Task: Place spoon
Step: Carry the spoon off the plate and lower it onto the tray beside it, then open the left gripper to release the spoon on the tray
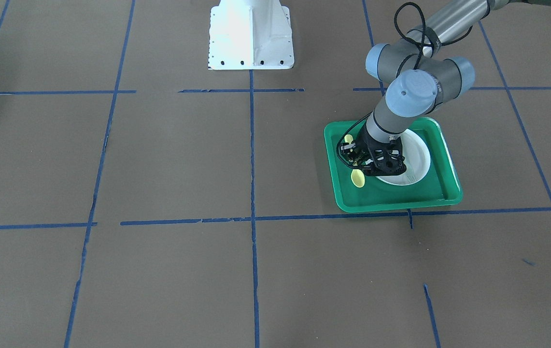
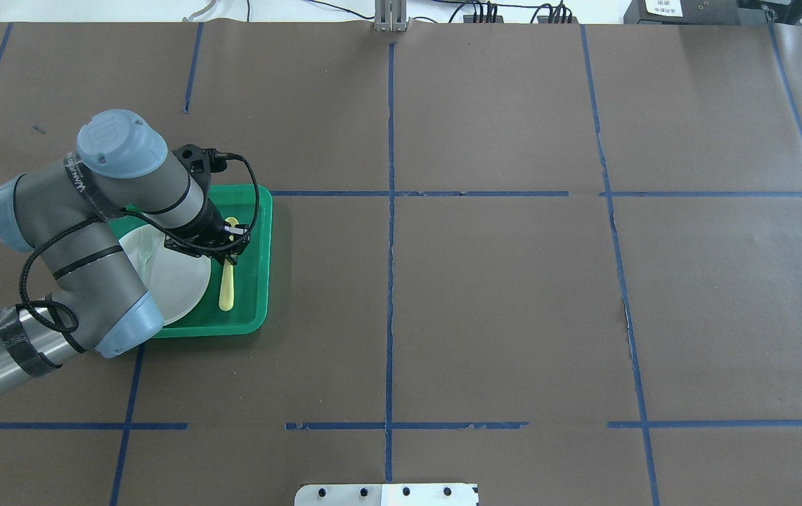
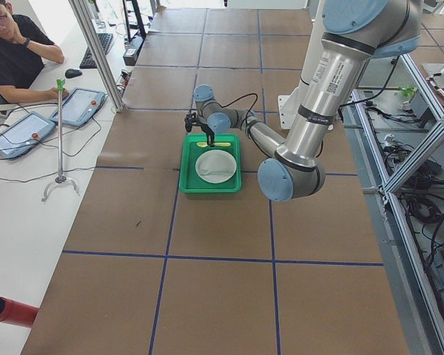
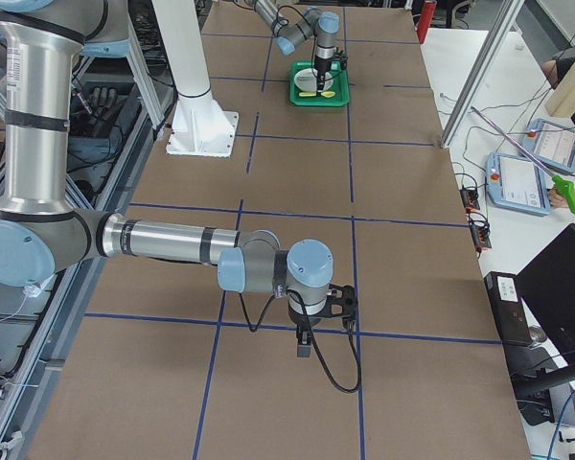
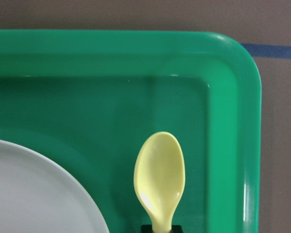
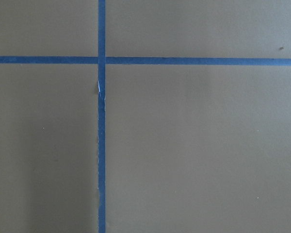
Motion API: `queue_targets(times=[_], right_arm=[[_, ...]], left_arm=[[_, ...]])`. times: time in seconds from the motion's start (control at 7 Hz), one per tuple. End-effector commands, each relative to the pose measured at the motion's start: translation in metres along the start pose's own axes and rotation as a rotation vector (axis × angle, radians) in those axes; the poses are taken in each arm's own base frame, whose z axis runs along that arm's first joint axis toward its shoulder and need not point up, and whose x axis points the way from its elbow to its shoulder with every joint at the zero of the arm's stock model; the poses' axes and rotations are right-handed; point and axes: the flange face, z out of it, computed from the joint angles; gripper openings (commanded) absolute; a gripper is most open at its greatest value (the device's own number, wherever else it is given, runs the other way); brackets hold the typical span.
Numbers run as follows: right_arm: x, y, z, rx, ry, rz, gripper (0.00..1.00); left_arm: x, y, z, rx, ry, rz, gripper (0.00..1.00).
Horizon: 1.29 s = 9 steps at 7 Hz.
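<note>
The yellow spoon [image 5: 160, 179] is in the green tray [image 5: 223, 58], beside the white plate [image 5: 34, 194], with its bowl pointing at the tray's far rim. In the overhead view its handle [image 2: 227, 292] runs back toward the robot. My left gripper [image 2: 227, 254] is low over the tray and looks shut on the handle just behind the bowl. The front view shows the bowl [image 1: 358, 179] sticking out past the gripper [image 1: 358, 164]. My right gripper [image 4: 304, 340] shows only in the exterior right view, over bare table. I cannot tell if it is open or shut.
The tray [image 2: 256, 211] sits on the table's left half. The plate [image 2: 176, 281] fills part of it and carries a pale fork [image 2: 150, 258]. A white arm base [image 1: 251, 36] stands at the robot's edge. An operator [image 3: 15, 52] sits past the far edge.
</note>
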Motion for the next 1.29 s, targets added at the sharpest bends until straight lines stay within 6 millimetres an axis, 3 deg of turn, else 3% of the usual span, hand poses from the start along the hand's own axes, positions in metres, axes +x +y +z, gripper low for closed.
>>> queue_targets(times=[0.0,0.29,0.43,0.57,0.71,0.86,1.0,1.14], right_arm=[[0.000,0.000,0.000,0.000,0.000,0.000,1.00],[0.000,0.000,0.000,0.000,0.000,0.000,1.00],[0.000,0.000,0.000,0.000,0.000,0.000,1.00],[0.000,0.000,0.000,0.000,0.000,0.000,1.00],[0.000,0.000,0.000,0.000,0.000,0.000,1.00],[0.000,0.000,0.000,0.000,0.000,0.000,1.00],[0.000,0.000,0.000,0.000,0.000,-0.001,1.00],[0.000,0.000,0.000,0.000,0.000,0.000,1.00]], left_arm=[[0.002,0.002,0.000,0.001,0.010,0.009,0.42],[0.003,0.004,-0.004,0.007,0.025,0.019,0.63],[0.007,0.006,-0.024,0.025,0.045,0.026,0.63],[0.004,-0.002,-0.060,0.058,0.053,0.012,0.68],[0.004,-0.001,-0.100,0.077,0.054,0.008,1.00],[0.003,0.005,-0.148,0.119,0.067,0.025,1.00],[-0.033,-0.018,-0.234,0.239,0.069,-0.028,1.00],[-0.057,-0.014,-0.293,0.306,0.048,0.012,1.00]])
